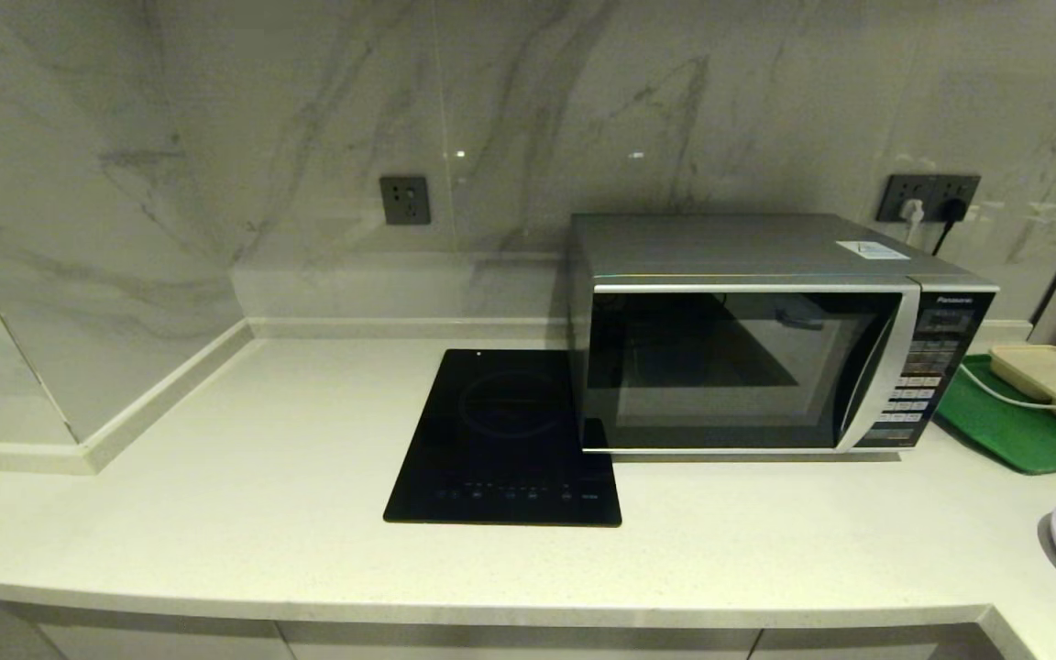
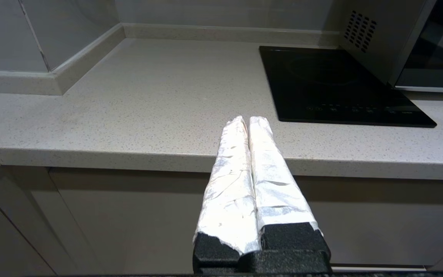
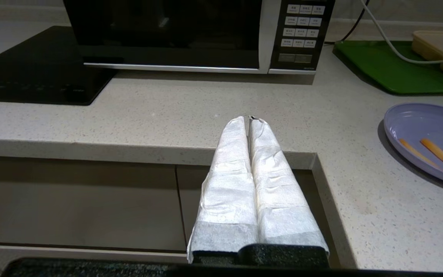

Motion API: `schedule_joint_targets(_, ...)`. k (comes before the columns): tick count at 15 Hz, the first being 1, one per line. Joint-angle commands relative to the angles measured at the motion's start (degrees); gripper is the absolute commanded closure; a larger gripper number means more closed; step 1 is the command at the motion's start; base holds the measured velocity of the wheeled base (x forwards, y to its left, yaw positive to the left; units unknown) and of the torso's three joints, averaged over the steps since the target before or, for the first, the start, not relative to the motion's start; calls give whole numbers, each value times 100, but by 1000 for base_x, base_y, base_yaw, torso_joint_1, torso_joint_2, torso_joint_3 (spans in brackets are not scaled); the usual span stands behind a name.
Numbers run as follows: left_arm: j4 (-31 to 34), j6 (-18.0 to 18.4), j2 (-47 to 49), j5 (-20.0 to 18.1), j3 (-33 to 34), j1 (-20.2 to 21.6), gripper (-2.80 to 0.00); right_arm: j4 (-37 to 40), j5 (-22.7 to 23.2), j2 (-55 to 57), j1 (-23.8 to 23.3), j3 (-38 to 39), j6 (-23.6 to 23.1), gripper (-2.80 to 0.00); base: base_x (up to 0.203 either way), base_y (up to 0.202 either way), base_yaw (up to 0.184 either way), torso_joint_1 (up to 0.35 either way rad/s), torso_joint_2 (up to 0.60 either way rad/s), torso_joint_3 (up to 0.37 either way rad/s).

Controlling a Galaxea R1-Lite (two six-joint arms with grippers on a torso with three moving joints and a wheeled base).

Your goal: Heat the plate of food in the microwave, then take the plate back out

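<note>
Since the microwave (image 1: 757,357) door looks closed, nothing's started: the plate of food (image 3: 429,142) sits on the counter's near right, right of the right gripper (image 3: 249,120), clearly the nearer arm. Left gripper (image 2: 246,120) hangs off the near edge. Both pressed together, empty.

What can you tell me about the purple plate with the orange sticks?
The plate of food is a small, round, pale lilac plate with a shallow raised rim. It lies flat on the speckled countertop, near its front edge, to the right of the microwave. A few thin orange sticks lie on it. Nothing grips it, and part of it runs out of view.
</note>
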Motion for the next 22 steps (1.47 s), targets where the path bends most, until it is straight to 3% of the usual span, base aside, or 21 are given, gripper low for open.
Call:
schedule_joint_targets(1,-2,-6,0,0,1,0,0,-50,-132,-2,1,9,83,0,0,0,0,0,0,0)
schedule_joint_targets(7,-2,-6,0,0,1,0,0,-68,-200,-2,1,14,447,0,0,0,0,0,0,0)
schedule_joint_targets(22,-2,-6,0,0,1,0,0,-68,-200,-2,1,13,430,0,0,0,0,0,0,0)
